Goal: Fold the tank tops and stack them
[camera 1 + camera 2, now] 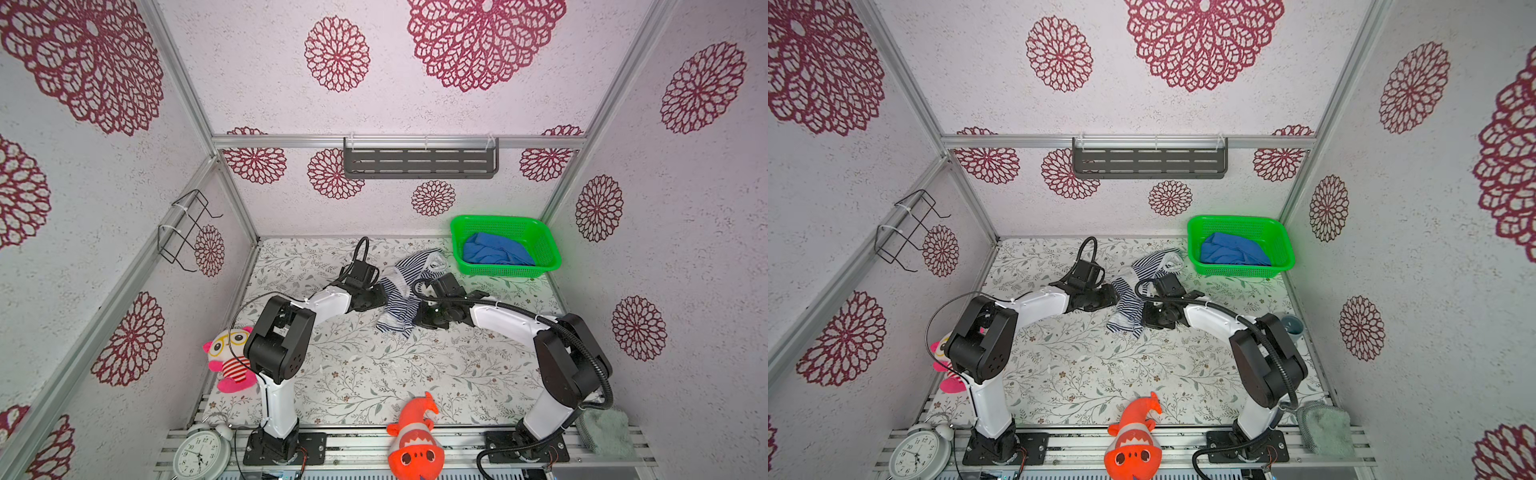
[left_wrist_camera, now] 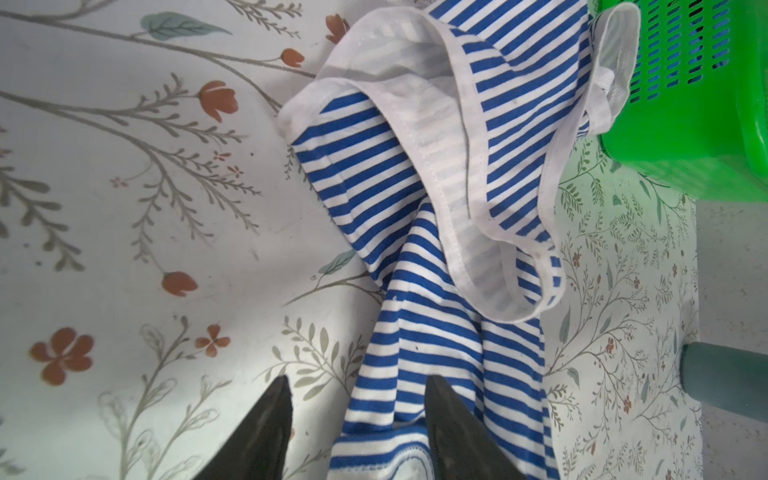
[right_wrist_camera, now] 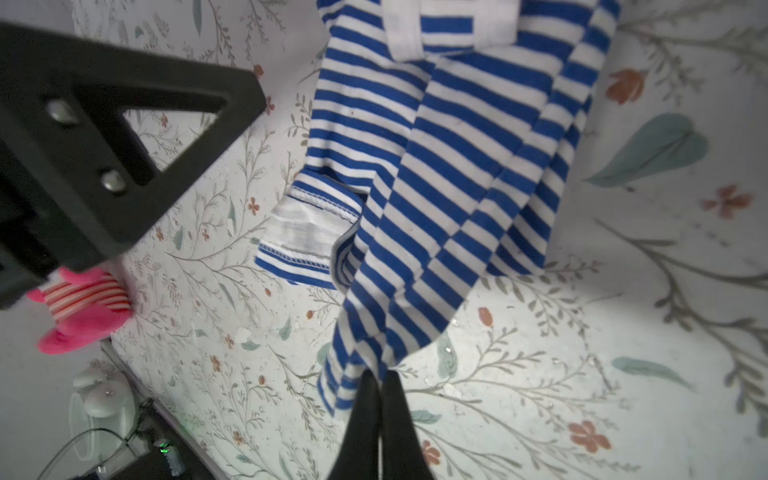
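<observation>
1. While the striped tank top (image 1: 401, 297) is lying bunched on the table (image 1: 374, 374) between both arms, the right gripper (image 3: 380, 382) is pinching its edge tight, likely to spread it.
2. Meanwhile the left gripper (image 2: 357, 380) is straddling a fold with its jaws apart, probably readying a second grip.
3. The blue tank top (image 1: 494, 249) is waiting in the green basket (image 1: 496, 217).

Two tank tops: striped top (image 1: 399, 307) and blue top (image 1: 496, 251). One green basket (image 1: 550, 253). Two plush toys: pink toy (image 1: 230, 365) and orange fish (image 1: 411, 440). One clock (image 1: 201, 455), one towel (image 1: 606, 430), and one cup (image 1: 1292, 326), found in a top view. On the walls, one slotted shelf (image 1: 419, 163) and one wire rack (image 1: 185, 228). Two arms: left arm (image 1: 328, 301) and right arm (image 1: 503, 320), each with one pair of fingers: left fingers (image 2: 266, 428), right fingers (image 3: 365, 415). One flowered worktop (image 1: 374, 374) under it all.
</observation>
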Controlling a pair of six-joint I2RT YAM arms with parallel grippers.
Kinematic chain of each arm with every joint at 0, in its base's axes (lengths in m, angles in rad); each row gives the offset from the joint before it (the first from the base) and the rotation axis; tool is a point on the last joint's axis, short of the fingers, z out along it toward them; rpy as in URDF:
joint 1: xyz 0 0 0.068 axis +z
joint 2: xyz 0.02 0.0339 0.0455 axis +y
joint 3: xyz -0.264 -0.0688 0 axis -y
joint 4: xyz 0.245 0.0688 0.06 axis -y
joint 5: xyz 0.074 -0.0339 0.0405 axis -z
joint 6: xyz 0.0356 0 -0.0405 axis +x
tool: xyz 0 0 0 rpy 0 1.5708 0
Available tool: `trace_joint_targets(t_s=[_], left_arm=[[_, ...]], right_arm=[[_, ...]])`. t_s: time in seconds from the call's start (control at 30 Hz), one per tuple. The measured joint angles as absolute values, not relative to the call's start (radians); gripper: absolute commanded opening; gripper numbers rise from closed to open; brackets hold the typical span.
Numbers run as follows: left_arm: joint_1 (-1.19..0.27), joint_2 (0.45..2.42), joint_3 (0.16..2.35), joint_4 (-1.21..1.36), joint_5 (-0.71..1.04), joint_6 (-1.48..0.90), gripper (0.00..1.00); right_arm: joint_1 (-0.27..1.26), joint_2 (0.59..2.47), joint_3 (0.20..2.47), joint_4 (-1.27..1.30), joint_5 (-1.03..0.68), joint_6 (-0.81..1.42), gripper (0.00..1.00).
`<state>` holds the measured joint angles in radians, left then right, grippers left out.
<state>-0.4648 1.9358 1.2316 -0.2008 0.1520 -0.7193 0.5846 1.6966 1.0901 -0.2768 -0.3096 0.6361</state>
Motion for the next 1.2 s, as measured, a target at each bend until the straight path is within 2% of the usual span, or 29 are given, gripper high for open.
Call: trace_joint_targets(t_s=[0.2,0.53,0.8,0.97,1.07,1.2], left_arm=[[-0.457,1.930,1.228,-0.200,0.167,-0.722,0.58],[-0.389,1.832,1.178,-0.205,0.175,-0.707,0.55],[-0.432,1.853,1.204,-0.236,0.190,-0.702,0.45],[-0.505,1.884,1.260,-0.292,0.197,-0.680,0.33],[-0.544,1.923,1.309,-0.330,0.210,-0.665,0.22],[-0.577,1.990,1.351,-0.353,0.244,-0.662,0.22]], right_arm=[[0.503,1.639,1.052,-0.297,-0.255,0.606,0.00],[0.145,1.377,0.962,-0.443,-0.118,0.477,0.00],[0.142,1.393,0.903,-0.467,-0.088,0.455,0.00],[0.142,1.415,0.892,-0.451,-0.083,0.455,0.00],[0.142,1.415,0.894,-0.438,-0.079,0.455,0.00],[0.142,1.415,0.894,-0.424,-0.074,0.456,0.00]])
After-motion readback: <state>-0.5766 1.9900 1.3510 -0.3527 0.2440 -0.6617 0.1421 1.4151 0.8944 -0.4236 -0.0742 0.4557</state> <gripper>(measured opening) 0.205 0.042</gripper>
